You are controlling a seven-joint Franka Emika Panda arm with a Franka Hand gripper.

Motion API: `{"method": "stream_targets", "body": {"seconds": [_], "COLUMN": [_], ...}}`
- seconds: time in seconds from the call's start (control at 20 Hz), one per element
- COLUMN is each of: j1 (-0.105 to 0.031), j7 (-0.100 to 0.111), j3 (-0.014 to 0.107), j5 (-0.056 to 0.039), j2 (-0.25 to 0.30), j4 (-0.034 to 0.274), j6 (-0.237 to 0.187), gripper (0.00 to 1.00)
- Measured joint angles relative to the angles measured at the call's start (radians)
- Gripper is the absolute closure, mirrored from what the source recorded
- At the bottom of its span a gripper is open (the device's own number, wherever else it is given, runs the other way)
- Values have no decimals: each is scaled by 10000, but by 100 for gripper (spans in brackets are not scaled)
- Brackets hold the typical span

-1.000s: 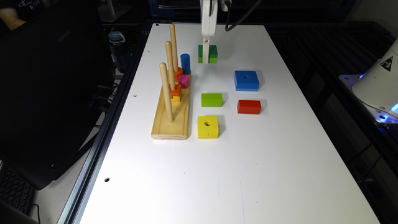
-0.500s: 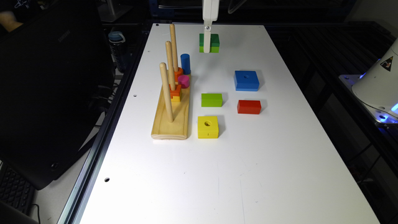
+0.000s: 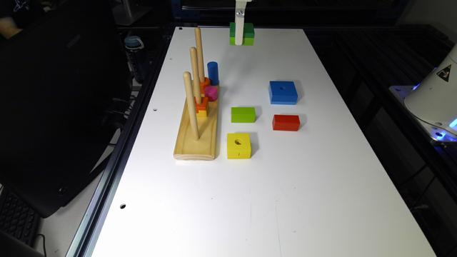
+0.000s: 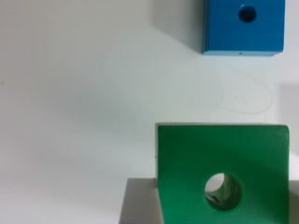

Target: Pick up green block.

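Smooth white table (image 3: 285,178) — above its far end the gripper (image 3: 240,34) grips the green block (image 3: 246,34), a square two-tone wooden piece with round hole, lifted clear; blue holed block (image 4: 243,25) lies below.

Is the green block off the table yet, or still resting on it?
Off the table. The green block hangs held in the gripper, and the wrist view shows the table and blue block far below it.
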Motion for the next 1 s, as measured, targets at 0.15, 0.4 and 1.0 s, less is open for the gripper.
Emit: {"method": "stream_targets", "body": {"seconds": [0.15, 0.4, 1.0], "j1": [0, -1, -2], "j7": [-46, -76, -115], "j3": [12, 21, 24], "j5": [101, 177, 291], "j2": [-385, -660, -1121], "j4": [110, 113, 289], "j6": [-447, -740, -1275], "gripper": [100, 100, 100]}}
